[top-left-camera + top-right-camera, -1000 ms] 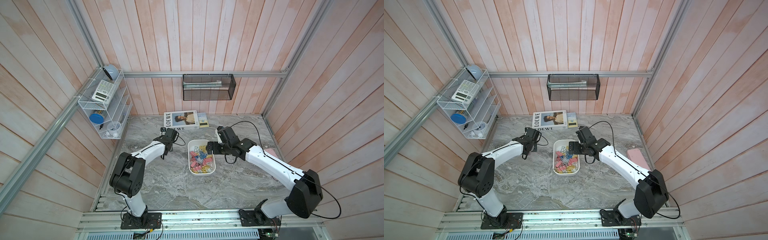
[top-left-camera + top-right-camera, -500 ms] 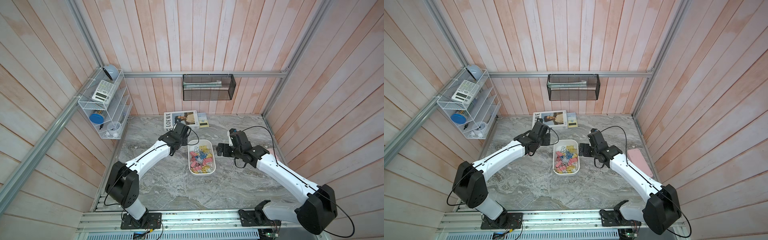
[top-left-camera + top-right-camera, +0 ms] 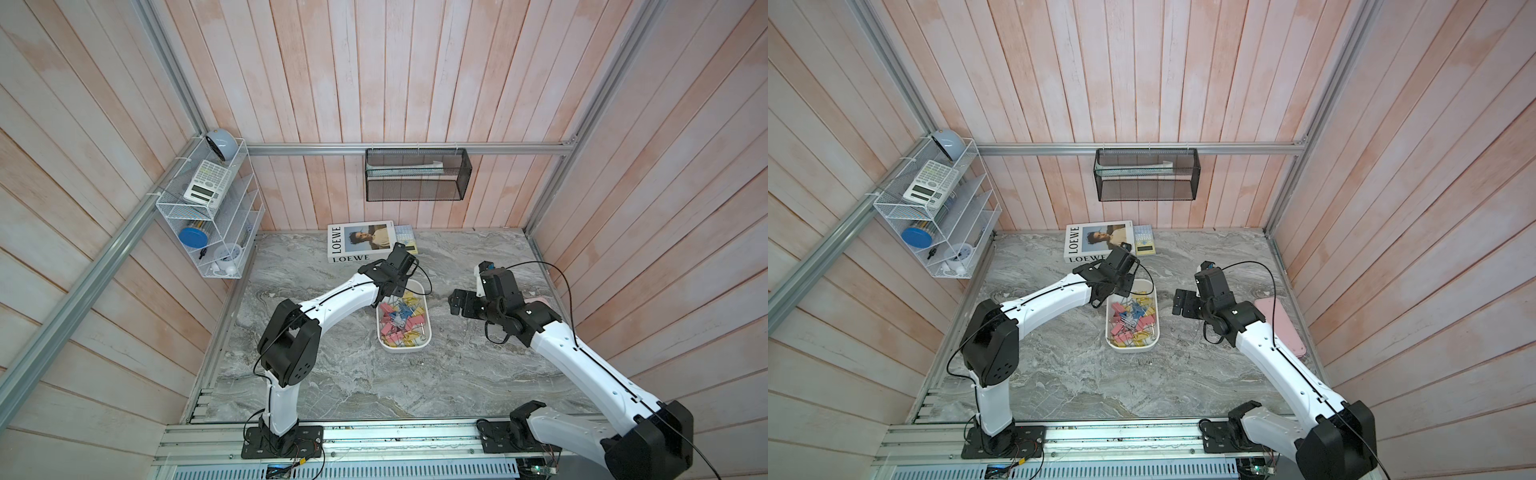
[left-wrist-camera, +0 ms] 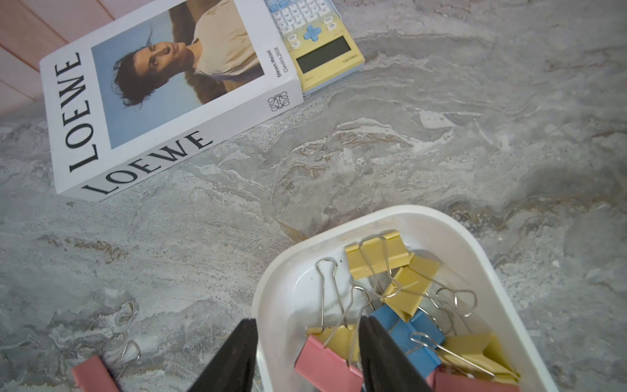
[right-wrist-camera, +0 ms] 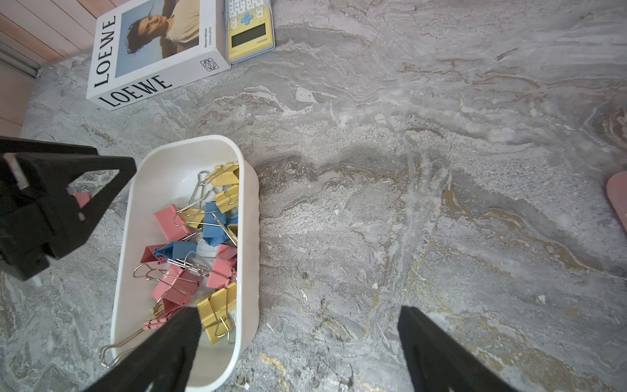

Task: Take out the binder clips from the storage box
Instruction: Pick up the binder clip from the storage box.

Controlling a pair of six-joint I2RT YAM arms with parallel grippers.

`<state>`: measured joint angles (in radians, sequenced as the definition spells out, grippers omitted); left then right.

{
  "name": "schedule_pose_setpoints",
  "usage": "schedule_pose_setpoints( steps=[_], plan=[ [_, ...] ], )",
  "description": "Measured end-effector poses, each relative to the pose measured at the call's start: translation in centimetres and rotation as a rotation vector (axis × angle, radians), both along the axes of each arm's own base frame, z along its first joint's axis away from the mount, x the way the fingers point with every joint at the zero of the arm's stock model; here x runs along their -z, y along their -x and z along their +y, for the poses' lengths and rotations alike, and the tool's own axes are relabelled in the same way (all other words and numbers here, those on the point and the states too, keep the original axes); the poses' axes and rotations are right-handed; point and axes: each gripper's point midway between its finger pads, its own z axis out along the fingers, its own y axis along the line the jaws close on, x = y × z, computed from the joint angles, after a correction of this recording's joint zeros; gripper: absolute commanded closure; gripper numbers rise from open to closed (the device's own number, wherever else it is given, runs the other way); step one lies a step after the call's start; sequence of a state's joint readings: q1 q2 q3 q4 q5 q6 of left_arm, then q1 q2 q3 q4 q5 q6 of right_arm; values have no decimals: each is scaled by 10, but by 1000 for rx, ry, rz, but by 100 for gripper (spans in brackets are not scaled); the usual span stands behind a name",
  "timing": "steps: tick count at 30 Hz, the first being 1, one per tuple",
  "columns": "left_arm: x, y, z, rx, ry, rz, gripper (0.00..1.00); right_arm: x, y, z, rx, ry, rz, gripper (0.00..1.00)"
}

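Checking a top view, we are seeing the left gripper (image 3: 388, 296) hanging over the far end of the storage box (image 3: 405, 350), the binder clips (image 3: 401, 320) heaped inside beneath its fingers; the right gripper (image 3: 457, 301) is standing beside the box, apart from it. Through the left wrist view, we are finding the fingers (image 4: 237, 356) parted, a pink clip (image 4: 325, 359) and the box rim between them. Through the right wrist view, its fingers (image 5: 176, 339) are standing wide apart, gripping nothing, the box beside one finger.
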<state>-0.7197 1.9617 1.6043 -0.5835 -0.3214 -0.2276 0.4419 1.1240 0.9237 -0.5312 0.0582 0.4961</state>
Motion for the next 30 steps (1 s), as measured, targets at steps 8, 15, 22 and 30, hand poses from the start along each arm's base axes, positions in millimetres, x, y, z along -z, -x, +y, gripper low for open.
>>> schedule_pose_setpoints(
  steps=[8,15,22,30],
  plan=[
    [23,-1,-31,109,-62,39,54,3,4,-7,15,7,16,2],
    [42,3,-42,177,-123,84,56,5,8,-10,17,11,31,2],
    [50,10,-37,218,-163,119,56,5,11,-14,24,12,35,2],
    [67,10,-38,248,-202,149,58,6,11,-15,28,13,40,2]
  ],
)
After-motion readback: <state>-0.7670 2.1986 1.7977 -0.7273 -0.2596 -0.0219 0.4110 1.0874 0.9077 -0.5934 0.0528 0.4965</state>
